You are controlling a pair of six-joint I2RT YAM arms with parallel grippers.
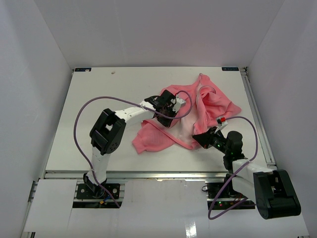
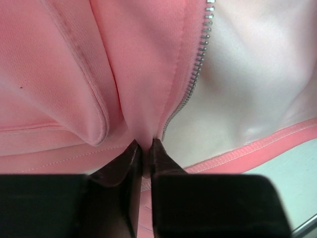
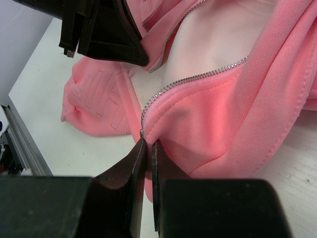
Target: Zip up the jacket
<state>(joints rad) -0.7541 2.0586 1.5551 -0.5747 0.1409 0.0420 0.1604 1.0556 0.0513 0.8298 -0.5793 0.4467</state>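
Note:
The salmon-pink jacket (image 1: 210,106) lies crumpled and unzipped on the right half of the white table (image 1: 99,99), its paler lining (image 3: 208,44) showing. My left gripper (image 2: 145,144) is shut on the jacket's front edge, beside one row of metal zipper teeth (image 2: 198,64). My right gripper (image 3: 147,143) is shut on the other front edge, at the bottom end of the second zipper row (image 3: 198,78). In the top view the left gripper (image 1: 167,113) sits over the jacket's middle and the right gripper (image 1: 200,139) at its near hem.
Purple cables loop from each arm: the left one (image 1: 81,124) and the right one (image 1: 250,153). White walls enclose the table on three sides. A metal rail (image 1: 148,173) runs along the near edge. The left arm's dark wrist (image 3: 99,34) shows in the right wrist view.

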